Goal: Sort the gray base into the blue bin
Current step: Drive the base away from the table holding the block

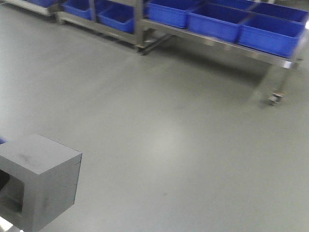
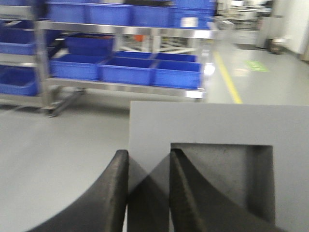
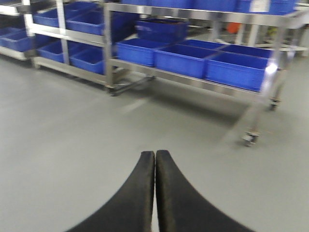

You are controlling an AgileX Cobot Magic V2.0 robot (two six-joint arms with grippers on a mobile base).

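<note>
The left gripper [image 2: 148, 153] is clamped on a wall of the gray base [image 1: 41, 181], well apart from the rack [image 1: 217, 44]. The right gripper [image 3: 155, 153] is pressed together, empty. Reaching a blue bin [image 1: 212, 29] on that rack and letting go are yet to be done.

The base [image 1: 41, 179] is at near left, crates [image 1: 215, 21] on racks [image 1: 212, 42] well behind.

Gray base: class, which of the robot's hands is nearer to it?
Left. The left hand pinches a wall of the gray base; the right hand, shut, hangs over floor, apart from it.
</note>
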